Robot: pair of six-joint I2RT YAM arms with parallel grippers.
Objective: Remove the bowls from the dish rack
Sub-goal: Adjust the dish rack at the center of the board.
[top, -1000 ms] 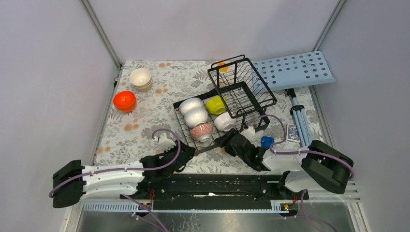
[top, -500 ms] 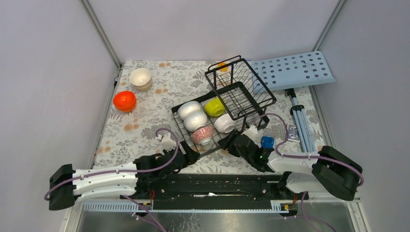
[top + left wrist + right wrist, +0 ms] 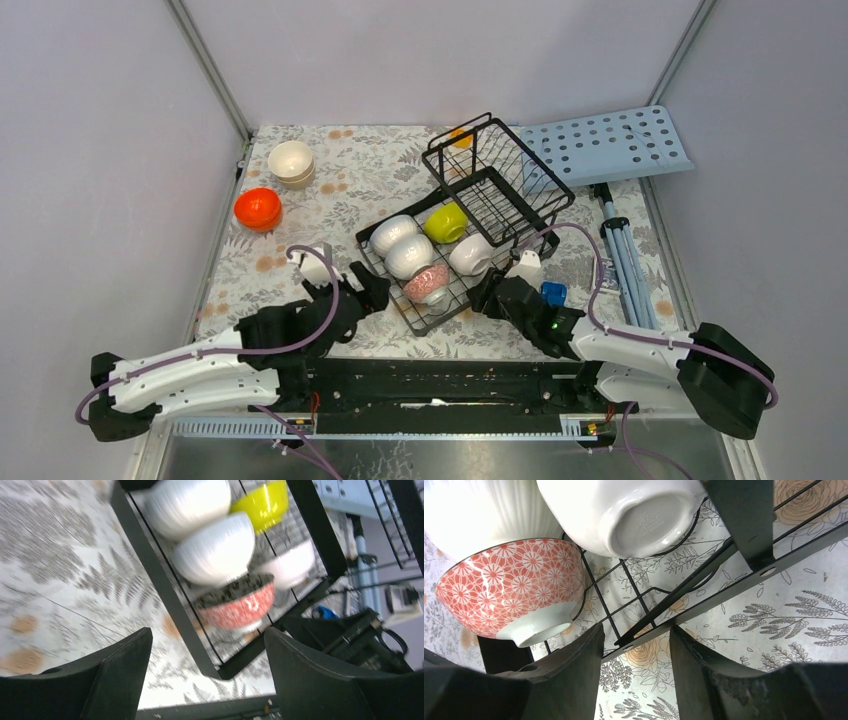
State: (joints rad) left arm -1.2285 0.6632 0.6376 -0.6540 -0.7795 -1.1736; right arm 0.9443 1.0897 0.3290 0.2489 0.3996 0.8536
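The black wire dish rack (image 3: 497, 193) stands mid-table. Its flat base holds two white bowls (image 3: 391, 233), a pink patterned bowl (image 3: 428, 283), a yellow-green bowl (image 3: 446, 222) and another white bowl (image 3: 468, 254). An orange bowl (image 3: 258, 208) and a cream stack (image 3: 291, 162) sit on the cloth at far left. My left gripper (image 3: 365, 290) is open and empty by the rack's left edge, with the pink bowl (image 3: 237, 607) ahead of it (image 3: 207, 632). My right gripper (image 3: 487, 295) is closed on the rack's near edge bar (image 3: 704, 592) just below the pink bowl (image 3: 506, 587).
A light-blue perforated board (image 3: 610, 145) leans at the back right. A blue-grey folded stand (image 3: 620, 240) and a small blue object (image 3: 553, 293) lie right of the rack. Another orange item (image 3: 460, 137) shows behind the rack's basket. The walls close in on three sides.
Both arms have moved. The left gripper has moved up along the rack's left side. The rack has turned and shifted a little with its bowls.
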